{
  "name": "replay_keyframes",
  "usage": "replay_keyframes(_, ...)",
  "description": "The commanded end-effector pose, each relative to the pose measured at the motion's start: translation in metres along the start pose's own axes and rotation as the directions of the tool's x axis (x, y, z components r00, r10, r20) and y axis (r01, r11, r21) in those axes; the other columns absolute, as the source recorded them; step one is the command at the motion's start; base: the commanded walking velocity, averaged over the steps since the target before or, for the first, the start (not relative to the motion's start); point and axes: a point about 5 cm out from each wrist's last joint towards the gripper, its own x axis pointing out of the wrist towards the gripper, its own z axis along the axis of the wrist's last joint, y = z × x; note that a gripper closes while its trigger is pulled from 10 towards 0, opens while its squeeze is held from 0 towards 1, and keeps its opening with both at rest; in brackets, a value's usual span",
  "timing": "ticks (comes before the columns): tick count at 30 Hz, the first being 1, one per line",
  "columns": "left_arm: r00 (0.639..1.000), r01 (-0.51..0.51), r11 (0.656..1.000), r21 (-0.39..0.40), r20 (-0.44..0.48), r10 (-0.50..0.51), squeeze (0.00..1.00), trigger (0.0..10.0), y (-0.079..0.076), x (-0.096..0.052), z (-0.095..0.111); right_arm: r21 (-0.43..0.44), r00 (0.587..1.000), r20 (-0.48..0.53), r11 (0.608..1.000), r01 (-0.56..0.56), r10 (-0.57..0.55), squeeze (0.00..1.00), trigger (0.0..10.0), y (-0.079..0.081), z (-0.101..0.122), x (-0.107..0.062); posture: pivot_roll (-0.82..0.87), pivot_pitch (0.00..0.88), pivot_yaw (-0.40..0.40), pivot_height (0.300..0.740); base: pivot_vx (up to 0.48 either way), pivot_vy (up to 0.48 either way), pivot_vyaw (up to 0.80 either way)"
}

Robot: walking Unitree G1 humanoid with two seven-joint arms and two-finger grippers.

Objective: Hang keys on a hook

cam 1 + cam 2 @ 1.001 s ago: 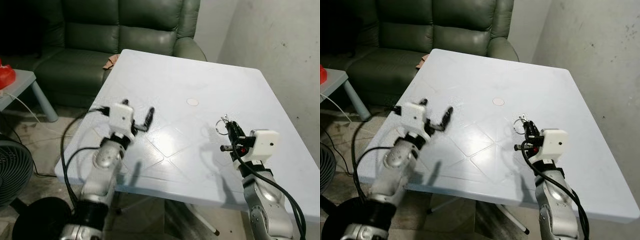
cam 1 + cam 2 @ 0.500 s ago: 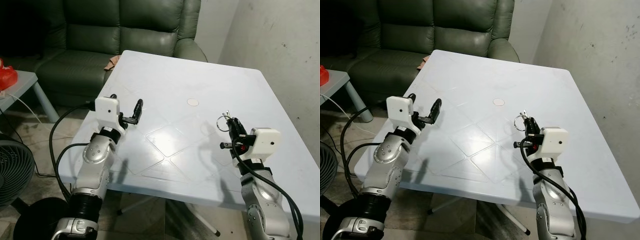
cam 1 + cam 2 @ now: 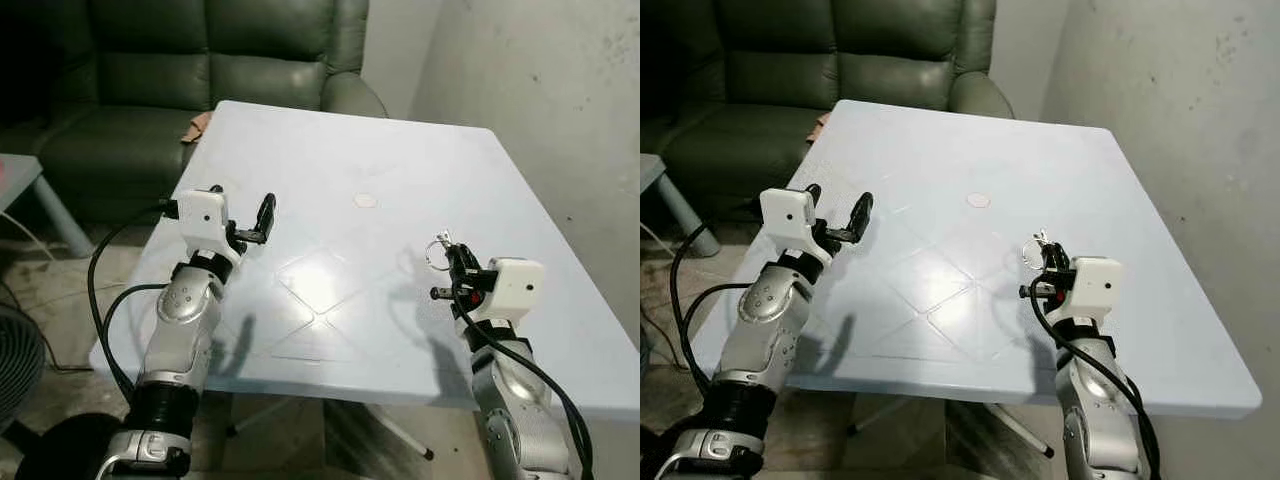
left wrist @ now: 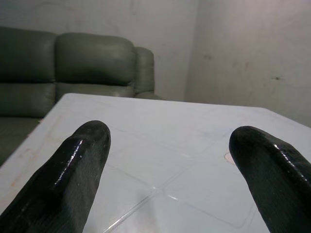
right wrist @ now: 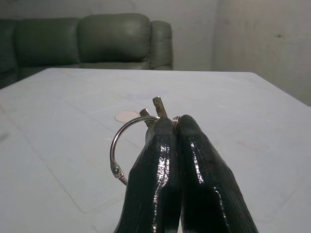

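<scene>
Right end effector [image 5: 177, 127] pinches metal ringed keys [image 5: 141, 127]; left end effector [image 4: 170, 160] gapes wide.

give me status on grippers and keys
Right gripper shut on keys, held above table. Left gripper open, empty. No hook seen.

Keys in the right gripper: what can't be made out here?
- Keys: right wrist view, the right gripper fingers cover all but two tips and the ring; count and shape hidden.
- Keys: eye views, too small to tell apart.
- Hook: its place cannot be told.
- Table: its near right corner is cut off by the edge in the left eye view.
</scene>
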Motion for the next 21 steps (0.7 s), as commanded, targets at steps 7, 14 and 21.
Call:
replay_keyframes(7,1.0,0.013,0.999,-0.036,-0.007,-0.013,0.0,10.0,-0.0014,0.0073,0.0021,-0.007,1.0,0.004,1.0,0.001,-0.001,0.0,10.0,0.0009,0.0021,0.0018,-0.05,0.0,-0.037,0.711,0.0,0.035,-0.7)
replay_keyframes(14,1.0,-0.003,1.0,-0.006,-0.007,0.003,0.0,10.0,-0.0001,0.0068,0.0019,-0.014,1.0,0.003,1.0,0.0,0.0,0.0,10.0,0.0039,0.001,0.0019,-0.04,0.0,-0.036,0.711,0.0,0.343,-0.71)
replay_keyframes(21,1.0,-0.007,1.0,-0.005,-0.01,0.007,0.0,10.0,-0.0006,0.0067,0.0011,-0.017,1.0,-0.002,1.0,-0.002,0.002,0.0,10.0,0.0041,0.0006,0.001,-0.04,0.0,-0.04,0.711,0.0,0.0,-0.71)
